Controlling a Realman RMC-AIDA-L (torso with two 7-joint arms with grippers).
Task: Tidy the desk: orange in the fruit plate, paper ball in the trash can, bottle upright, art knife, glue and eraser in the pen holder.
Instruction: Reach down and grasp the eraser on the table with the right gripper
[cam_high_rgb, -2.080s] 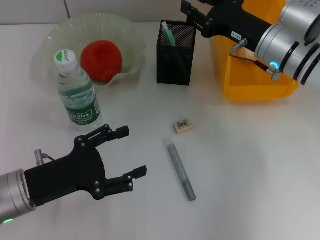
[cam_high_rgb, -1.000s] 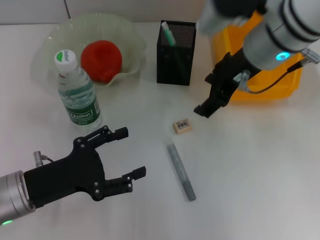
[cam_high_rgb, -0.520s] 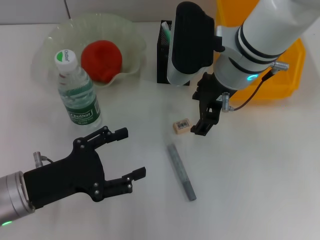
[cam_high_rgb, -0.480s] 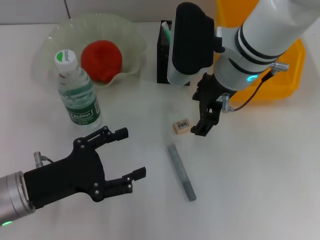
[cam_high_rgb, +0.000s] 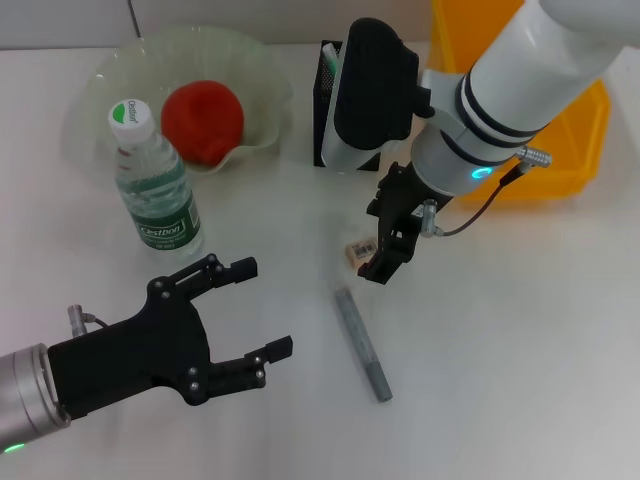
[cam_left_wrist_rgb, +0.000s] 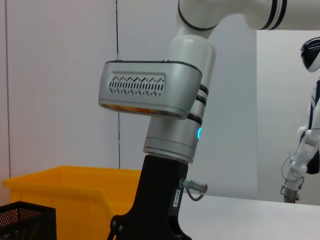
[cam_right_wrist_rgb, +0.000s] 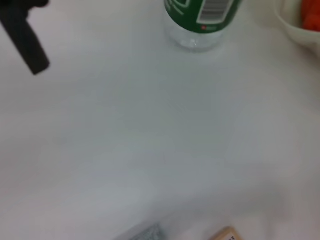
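A tan eraser lies mid-table and also shows in the right wrist view. My right gripper hangs open right at it, the fingers covering its right side. A grey stick lies nearer, also in the right wrist view. The black mesh pen holder holds a green-white item. The orange sits in the pale fruit plate. The bottle stands upright. My left gripper is open and empty at the near left. No paper ball shows.
A yellow bin stands at the back right, behind my right arm; it also shows in the left wrist view. The bottle's base and a left finger show in the right wrist view.
My right arm has swung from over the yellow bin down and leftward to the eraser. The left arm has not moved.
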